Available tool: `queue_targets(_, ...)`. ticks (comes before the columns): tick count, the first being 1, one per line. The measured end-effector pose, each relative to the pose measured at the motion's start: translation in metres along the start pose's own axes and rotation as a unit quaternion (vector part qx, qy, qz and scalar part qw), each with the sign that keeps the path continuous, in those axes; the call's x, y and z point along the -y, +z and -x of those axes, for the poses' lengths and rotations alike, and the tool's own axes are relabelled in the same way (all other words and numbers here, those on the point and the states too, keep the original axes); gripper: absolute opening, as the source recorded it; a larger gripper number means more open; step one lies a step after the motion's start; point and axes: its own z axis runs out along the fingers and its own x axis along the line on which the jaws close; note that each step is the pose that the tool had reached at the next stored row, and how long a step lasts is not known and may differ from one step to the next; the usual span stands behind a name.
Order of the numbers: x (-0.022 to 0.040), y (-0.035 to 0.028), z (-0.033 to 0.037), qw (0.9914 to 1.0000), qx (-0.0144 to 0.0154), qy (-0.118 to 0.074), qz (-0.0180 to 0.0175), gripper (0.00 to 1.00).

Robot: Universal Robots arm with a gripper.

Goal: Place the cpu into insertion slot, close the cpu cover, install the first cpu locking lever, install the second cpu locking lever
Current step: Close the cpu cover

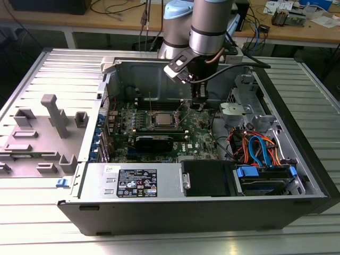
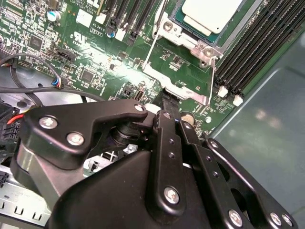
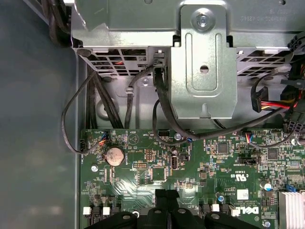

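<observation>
Hanging low over the motherboard [image 1: 204,135], the gripper [image 1: 199,105] [image 2: 167,101] [image 3: 167,194], fingers [image 3: 161,196] pressed together on nothing, drive cage [image 1: 241,101] close at 3 o'clock and open board toward 9 o'clock in the exterior view. Lying flat in the insertion slot [image 1: 150,118] at 9 o'clock of the gripper: the cpu [image 1: 162,118] [image 2: 212,12], square, edges parallel to the memory slots [image 2: 259,40]. Black printed label [image 1: 137,184] on the power supply [image 1: 170,180] at 6 o'clock.

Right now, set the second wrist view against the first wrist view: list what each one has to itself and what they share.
Second wrist view: the silver cpu with the cpu cover framing it, and long black memory slots beside them. First wrist view: a round coin battery, a grey metal bracket and black cables above the board. Shared: the green motherboard and the black gripper close over it.
</observation>
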Motion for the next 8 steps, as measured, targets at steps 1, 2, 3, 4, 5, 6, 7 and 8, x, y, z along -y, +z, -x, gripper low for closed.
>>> queue_targets(1,0.0007,0.0000,0.0000,1.00000,0.0000,0.000,0.0000,0.11)
queue_targets(2,0.0013,0.0000,0.0000,1.00000,0.0000,0.000,0.0000,0.11)
queue_targets(3,0.0022,0.0000,0.0000,1.00000,0.0000,0.000,0.0000,0.11)
queue_targets(4,0.0028,0.0000,0.0000,1.00000,0.0000,0.000,0.0000,0.11)
queue_targets(5,0.0037,-0.0001,0.0000,1.00000,0.0000,0.000,0.0000,0.11)
queue_targets(6,0.0044,-0.0001,0.0000,1.00000,0.0000,0.000,0.0000,0.11)
queue_targets(7,0.0049,-0.0001,0.0000,1.00000,0.0000,0.000,0.0000,0.11)
queue_targets(8,0.0053,-0.0001,0.0000,1.00000,0.0000,0.000,0.0000,0.11)
